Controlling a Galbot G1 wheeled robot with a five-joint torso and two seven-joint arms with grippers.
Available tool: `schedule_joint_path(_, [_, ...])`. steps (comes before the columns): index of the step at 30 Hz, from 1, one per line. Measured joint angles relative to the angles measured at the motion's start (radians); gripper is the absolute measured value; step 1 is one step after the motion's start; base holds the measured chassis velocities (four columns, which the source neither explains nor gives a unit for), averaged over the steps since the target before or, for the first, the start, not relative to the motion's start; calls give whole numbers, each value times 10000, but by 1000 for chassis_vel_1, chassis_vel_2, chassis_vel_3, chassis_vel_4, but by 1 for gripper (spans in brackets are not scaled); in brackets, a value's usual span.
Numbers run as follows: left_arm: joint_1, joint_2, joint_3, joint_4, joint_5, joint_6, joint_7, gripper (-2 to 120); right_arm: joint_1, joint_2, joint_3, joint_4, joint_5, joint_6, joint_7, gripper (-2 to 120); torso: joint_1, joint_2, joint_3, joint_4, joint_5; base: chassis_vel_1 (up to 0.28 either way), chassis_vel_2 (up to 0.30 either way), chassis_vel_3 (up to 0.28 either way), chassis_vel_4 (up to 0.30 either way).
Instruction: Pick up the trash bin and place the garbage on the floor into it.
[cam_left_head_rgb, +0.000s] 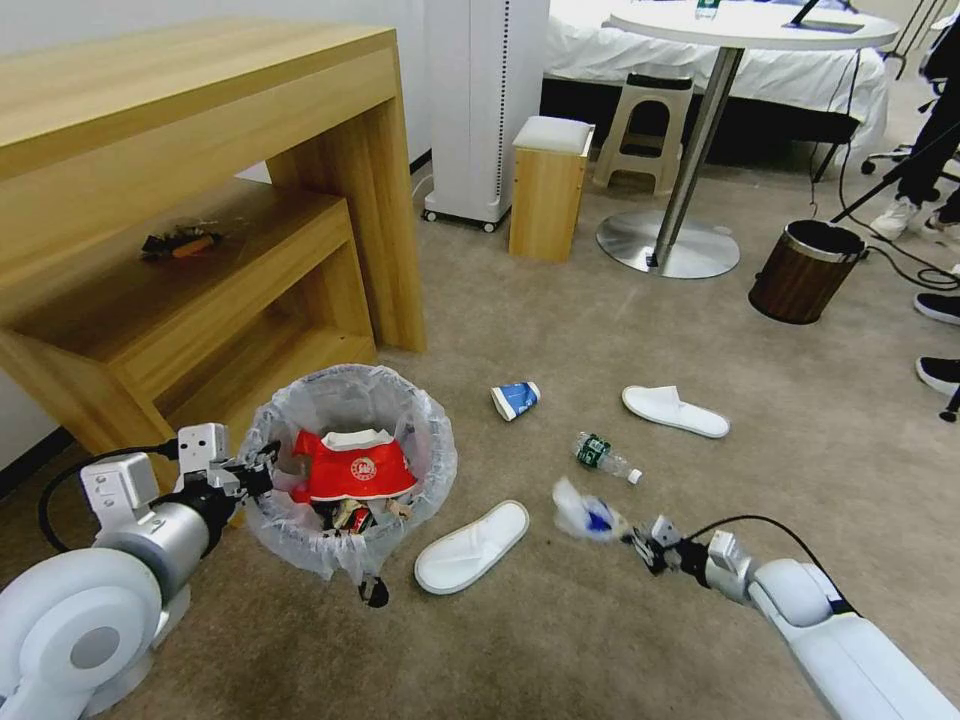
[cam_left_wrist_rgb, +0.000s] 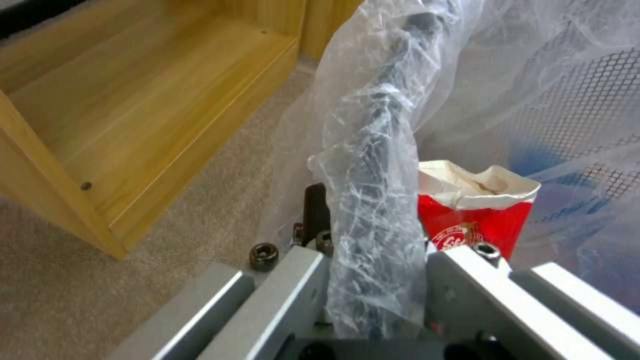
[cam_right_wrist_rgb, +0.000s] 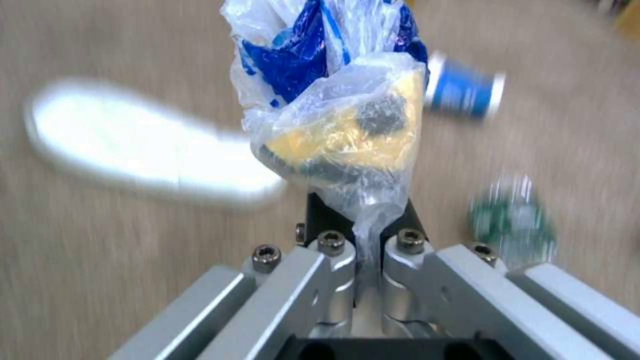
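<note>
Right end effector (cam_right_wrist_rgb: 360, 220) pinches crinkly plastic wrapper (cam_right_wrist_rgb: 333, 100); left end effector (cam_left_wrist_rgb: 373, 280) clamps bag-lined trash bin (cam_left_head_rgb: 350, 400) rim.

Legible markings: few. Red paper bag (cam_left_head_rgb: 353, 466) inside the trash bin (cam_left_head_rgb: 300, 520): round white emblem on its front, lettering too small to read; in the left wrist view the same bag (cam_left_wrist_rgb: 475, 220) shows a white script fragment beginning "S", the rest hidden. Clear bottle (cam_left_head_rgb: 604, 457) on the floor (cam_left_head_rgb: 620, 640): green label, text not readable. Blue paper cup (cam_left_head_rgb: 516, 399): print not readable. No numbers or signs can be read
</note>
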Motion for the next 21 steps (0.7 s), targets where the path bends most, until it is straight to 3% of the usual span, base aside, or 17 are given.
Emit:
schedule_joint_path(5, [17, 29, 76, 16, 0, 0, 7, 0, 76, -157, -195, 1040, 1313, 152, 141, 0, 0, 0, 0, 0, 0, 0, 0, 0, 0])
schedule_joint_path(10, [50, 23, 114, 43, -15, 0, 133, 0, 557, -188, -807, 1578, 2849, 1017, 44, 0, 0, 0, 0, 3, 1, 0, 0, 0, 0])
schedule_joint_path(13, [90, 26, 163, 5, -78, 25, 174, 0, 796, -182, -1273, 1824, 4019, 1470, -366, 0, 0, 0, 0, 1, 1, 0, 0, 0, 0])
schedule_joint_path(21, [5, 2, 291, 74, -164, 40, 202, 0, 1365, -6, -1775, 2236, 5510, 1626, -1444, 0, 0, 0, 0, 0, 1, 0, 0, 0, 0])
